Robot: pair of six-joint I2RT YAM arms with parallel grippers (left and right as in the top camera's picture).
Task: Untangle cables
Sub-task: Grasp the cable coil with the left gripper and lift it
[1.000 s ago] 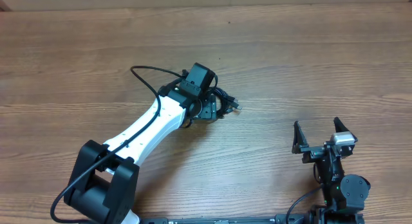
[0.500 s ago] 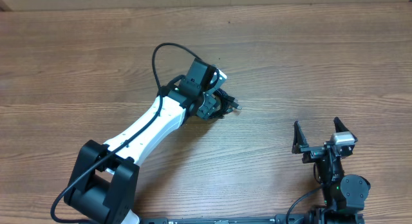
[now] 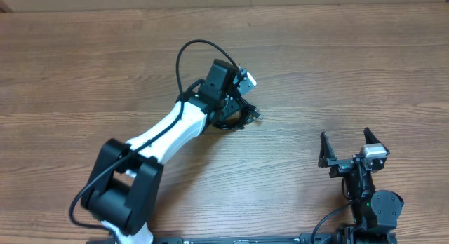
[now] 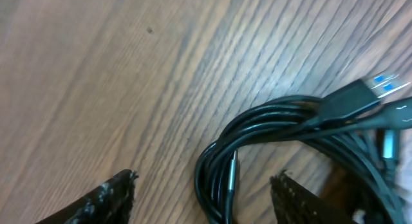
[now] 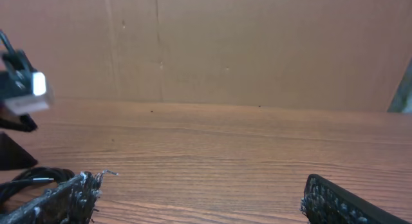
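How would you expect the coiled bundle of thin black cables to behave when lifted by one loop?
The thin black cables would probably droop floppily, since they lie in loose curved loops. They look light, being thin cord. Loops may slide apart, as no tie is visible.

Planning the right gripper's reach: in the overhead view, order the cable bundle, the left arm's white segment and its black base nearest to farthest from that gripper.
From the right gripper:
1. the cable bundle, mid-table to its left
2. the white segment, farther left
3. the black base, far left, front edge
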